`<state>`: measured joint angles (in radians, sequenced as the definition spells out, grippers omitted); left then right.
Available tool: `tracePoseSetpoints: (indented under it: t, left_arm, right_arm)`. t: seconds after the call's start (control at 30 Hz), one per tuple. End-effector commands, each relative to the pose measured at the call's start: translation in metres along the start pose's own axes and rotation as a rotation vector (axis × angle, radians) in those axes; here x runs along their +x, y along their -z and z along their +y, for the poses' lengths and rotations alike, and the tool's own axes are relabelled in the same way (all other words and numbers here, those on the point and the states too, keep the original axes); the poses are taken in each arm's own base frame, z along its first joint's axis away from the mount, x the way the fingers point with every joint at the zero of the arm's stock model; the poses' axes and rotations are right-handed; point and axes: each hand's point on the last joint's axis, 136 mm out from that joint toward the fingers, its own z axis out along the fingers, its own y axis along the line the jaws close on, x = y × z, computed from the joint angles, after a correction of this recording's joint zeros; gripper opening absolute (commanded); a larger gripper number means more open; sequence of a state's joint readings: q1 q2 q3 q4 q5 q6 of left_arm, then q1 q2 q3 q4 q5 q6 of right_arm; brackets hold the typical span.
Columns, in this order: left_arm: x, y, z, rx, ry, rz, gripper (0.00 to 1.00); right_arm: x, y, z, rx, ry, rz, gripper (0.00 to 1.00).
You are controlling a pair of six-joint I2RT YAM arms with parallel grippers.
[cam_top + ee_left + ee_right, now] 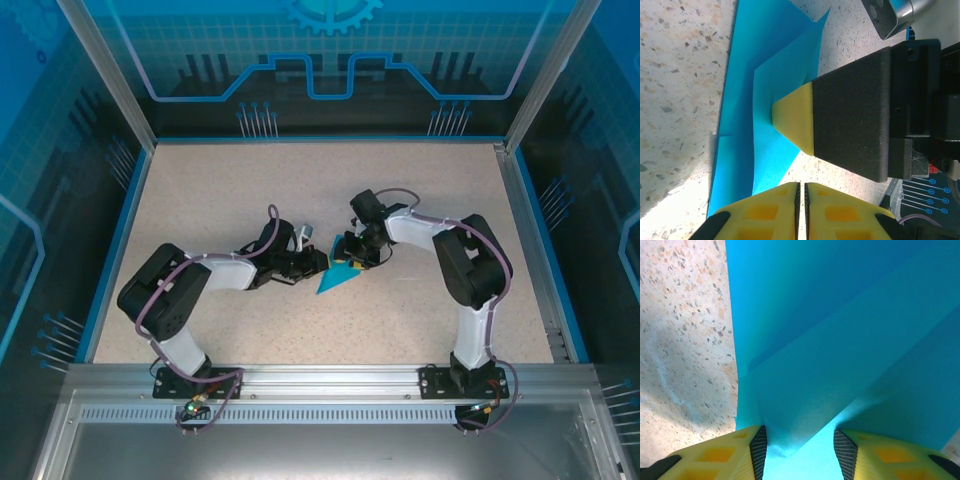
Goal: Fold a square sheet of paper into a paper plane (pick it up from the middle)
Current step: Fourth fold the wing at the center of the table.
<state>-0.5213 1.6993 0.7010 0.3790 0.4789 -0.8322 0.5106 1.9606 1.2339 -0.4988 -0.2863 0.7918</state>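
Partly folded paper (333,280) lies mid-table between both grippers, point toward near-left. Right gripper (800,440), jaws apart, straddles a raised flap at its wide end; left gripper (801,192), jaws together on nothing visible, sits just beside its left edge.

left gripper (801,199) closed; right gripper (800,452) parted; both arms angled inward.

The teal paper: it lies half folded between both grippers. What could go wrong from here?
1. The right gripper stands open astride a raised flap of the paper; closing there might put a crease off the intended line.
2. The left gripper is shut beside the paper's edge; a pull from there could slide or tear it.
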Motion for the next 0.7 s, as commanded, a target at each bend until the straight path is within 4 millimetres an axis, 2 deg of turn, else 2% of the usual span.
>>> tracePoseSetpoints:
  t: [0.0,0.47,0.67]
  left_arm:
    - [0.000,-0.004,-0.002,0.007,-0.006,0.033,0.11]
    - [0.001,-0.016,0.007,-0.012,0.011,0.074,0.07]
    - [0.004,-0.019,0.017,-0.054,0.032,0.087,0.06]
  right_arm:
    - [0.024,-0.035,-0.053,0.199,-0.053,0.105,0.48]
    - [0.028,-0.046,-0.065,0.270,-0.105,0.156,0.52]
    - [0.030,-0.049,-0.070,0.289,-0.129,0.166,0.51]
